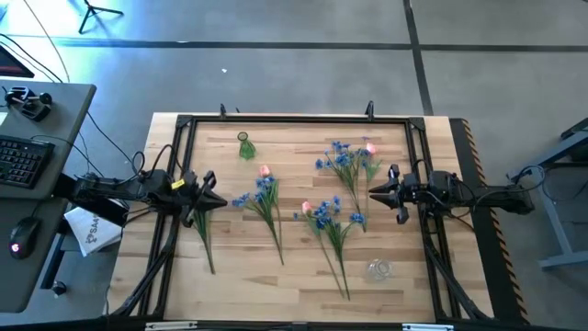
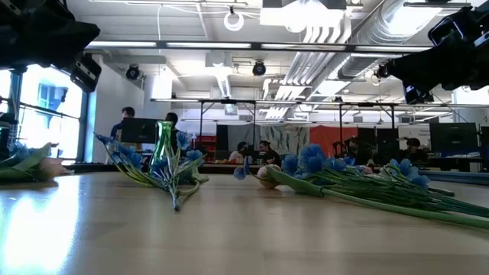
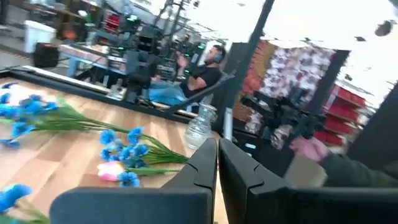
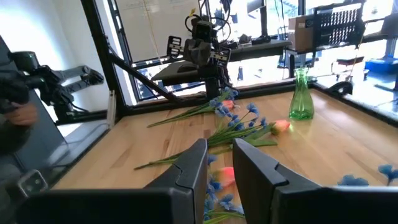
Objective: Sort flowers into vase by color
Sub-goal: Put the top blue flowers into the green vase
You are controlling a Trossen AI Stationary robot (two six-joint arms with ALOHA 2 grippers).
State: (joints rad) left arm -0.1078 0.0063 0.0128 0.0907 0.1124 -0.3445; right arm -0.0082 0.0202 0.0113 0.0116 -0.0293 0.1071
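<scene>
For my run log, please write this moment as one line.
flowers: on table | green vase: empty | left pincer: shut, idle | right pincer: idle

A grey floor [image 1: 303,64] is seen around the wooden counter [image 1: 276,280]. Ceiling ducts [image 2: 336,30] and a bright window [image 2: 46,107] are shown beyond.

We count flowers [image 1: 323,216] in four loose bunches lying flat on the worktop [image 1: 230,276], blue blossom clusters mixed with pink buds, green stems pointing mostly to its near edge. Green vase [image 1: 245,146] upright near the far edge, clear vase [image 1: 378,269] near the front right.
</scene>
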